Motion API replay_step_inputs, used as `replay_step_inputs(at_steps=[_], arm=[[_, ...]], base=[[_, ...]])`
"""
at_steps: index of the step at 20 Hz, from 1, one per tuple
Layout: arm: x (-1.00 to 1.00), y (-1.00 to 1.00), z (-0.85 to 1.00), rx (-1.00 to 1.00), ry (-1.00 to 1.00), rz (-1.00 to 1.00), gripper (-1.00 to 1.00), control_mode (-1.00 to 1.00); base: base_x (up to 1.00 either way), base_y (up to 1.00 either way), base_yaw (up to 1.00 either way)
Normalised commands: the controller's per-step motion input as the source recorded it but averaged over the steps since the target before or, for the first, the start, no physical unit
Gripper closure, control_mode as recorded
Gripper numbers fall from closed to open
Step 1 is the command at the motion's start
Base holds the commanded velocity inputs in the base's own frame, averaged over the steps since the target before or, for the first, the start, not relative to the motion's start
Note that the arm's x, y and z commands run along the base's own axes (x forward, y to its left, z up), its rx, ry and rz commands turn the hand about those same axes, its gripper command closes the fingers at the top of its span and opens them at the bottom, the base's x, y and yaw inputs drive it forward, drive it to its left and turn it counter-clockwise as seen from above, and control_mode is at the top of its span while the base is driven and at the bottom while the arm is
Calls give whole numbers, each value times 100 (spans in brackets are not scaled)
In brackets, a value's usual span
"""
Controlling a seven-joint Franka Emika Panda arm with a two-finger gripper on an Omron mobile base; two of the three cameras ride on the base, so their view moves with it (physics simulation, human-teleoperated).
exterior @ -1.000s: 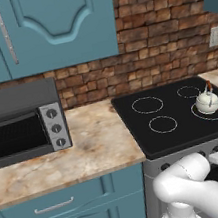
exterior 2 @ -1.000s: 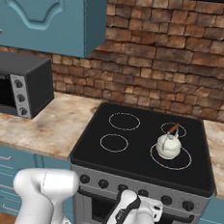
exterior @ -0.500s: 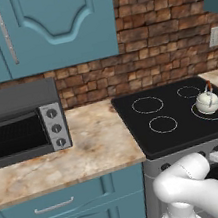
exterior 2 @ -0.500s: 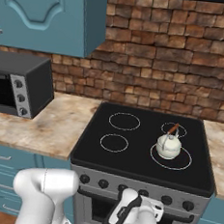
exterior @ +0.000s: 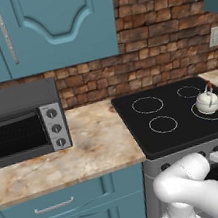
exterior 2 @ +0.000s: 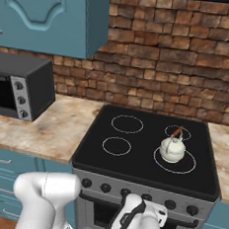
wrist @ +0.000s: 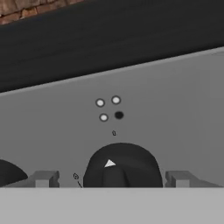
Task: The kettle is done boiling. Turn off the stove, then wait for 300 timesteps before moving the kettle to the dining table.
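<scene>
Stove (exterior 2: 147, 154) comes first for you: its black glass top sits between stretches of marbled counter (exterior: 63, 157), with the toaster oven (exterior: 22, 121) well off to one side, and a steel front carrying a row of black knobs. Kettle (exterior 2: 172, 150) stands upright on the near burner ring on the side away from the toaster oven, its arched handle above the lid. Down at the panel, your gripper (wrist: 111, 180) points straight at one knob (wrist: 122, 166); the fingertips (wrist: 43, 179) stand wide on either side of it, apart from it, gripping nothing. You appear to be on the turn-off step. Judge whether the knob is at off; if so, pull back and wait before reaching for the kettle.
</scene>
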Motion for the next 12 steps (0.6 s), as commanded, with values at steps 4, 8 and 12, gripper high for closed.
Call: replay_step_inputs(at_steps=[4, 8, 12], arm=[[-10, 0, 0, 0, -10, -1, -100, -100], [-13, 0, 0, 0, -9, -3, -100, -100], [-10, 0, 3, 0, -8, -3, -100, -100]], base=[[0, 0, 0], [0, 0, 0], [0, 0, 0]])
